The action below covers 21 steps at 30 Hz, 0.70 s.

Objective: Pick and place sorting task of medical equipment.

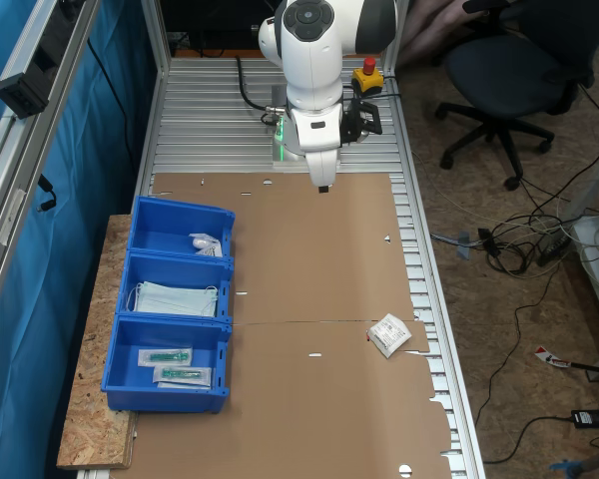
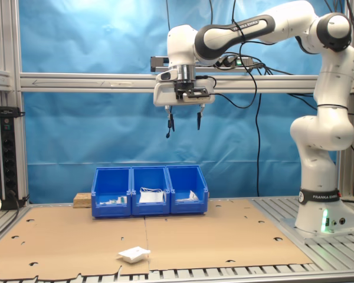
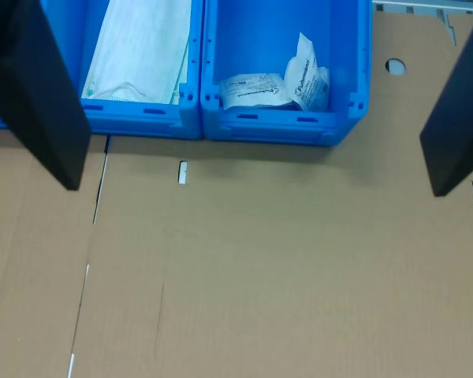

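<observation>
Packet point(image 2: 133, 254) — far below parted gripper point(image 2: 183, 122)

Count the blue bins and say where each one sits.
3, in a row at the cardboard's edge: one with white packets, the middle with face masks, one with syringe packs.

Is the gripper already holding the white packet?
No. In the second exterior view the open gripper hangs empty high above the blue bins, while the white packet lies on the cardboard.
</observation>
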Each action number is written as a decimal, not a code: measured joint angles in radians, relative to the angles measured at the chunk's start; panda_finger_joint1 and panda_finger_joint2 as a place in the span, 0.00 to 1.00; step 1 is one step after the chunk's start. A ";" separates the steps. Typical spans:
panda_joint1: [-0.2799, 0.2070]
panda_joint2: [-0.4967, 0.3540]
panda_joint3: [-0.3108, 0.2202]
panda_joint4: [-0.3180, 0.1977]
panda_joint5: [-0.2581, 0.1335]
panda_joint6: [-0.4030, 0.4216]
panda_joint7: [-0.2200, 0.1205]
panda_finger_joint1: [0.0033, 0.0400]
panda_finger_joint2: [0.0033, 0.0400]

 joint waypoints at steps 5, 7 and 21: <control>-0.014 0.000 0.016 0.001 0.000 0.000 0.000 1.00 1.00; -0.025 0.000 0.040 0.008 0.000 0.000 0.000 1.00 1.00; -0.030 -0.001 0.068 0.016 0.000 0.000 0.000 1.00 1.00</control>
